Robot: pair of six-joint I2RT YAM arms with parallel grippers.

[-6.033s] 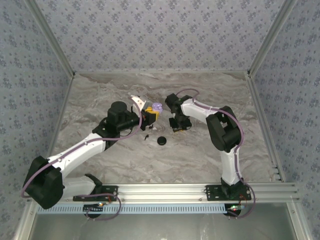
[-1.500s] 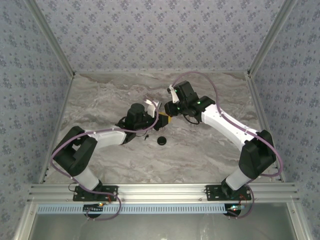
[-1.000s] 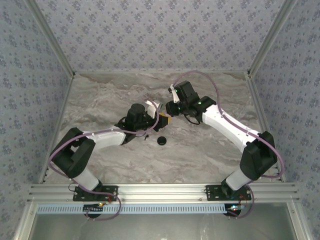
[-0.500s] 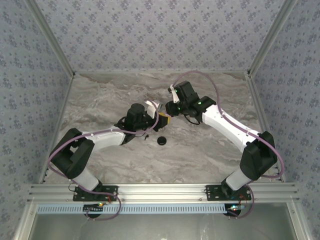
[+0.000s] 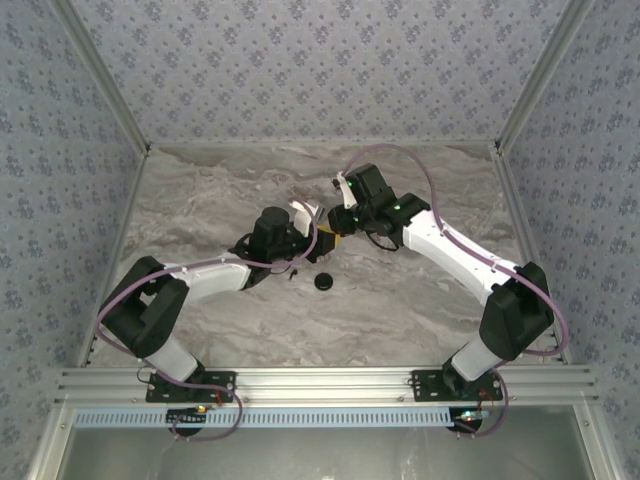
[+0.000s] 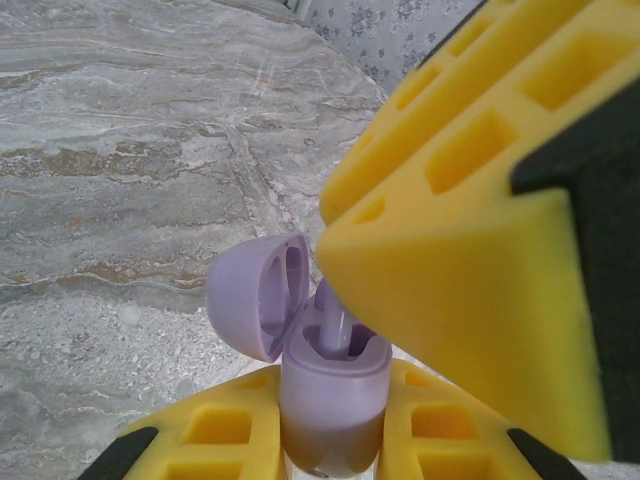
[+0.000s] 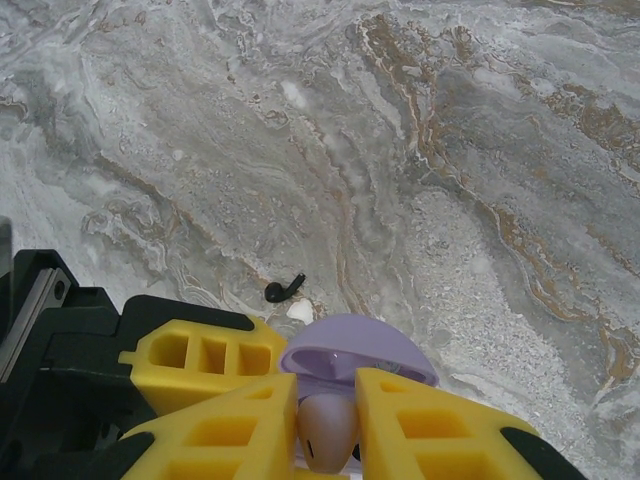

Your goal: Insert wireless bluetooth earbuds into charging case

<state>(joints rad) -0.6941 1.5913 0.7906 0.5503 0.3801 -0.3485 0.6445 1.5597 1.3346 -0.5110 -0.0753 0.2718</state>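
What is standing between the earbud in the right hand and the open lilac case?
Nothing visible. The left hand holds the lilac case with its lid swung aside, and the stem of the earbud in the right hand reaches into the open well.

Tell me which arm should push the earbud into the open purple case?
Right. The right fingers pinch the pale earbud at the mouth of the open lilac case, which the left fingers grip.
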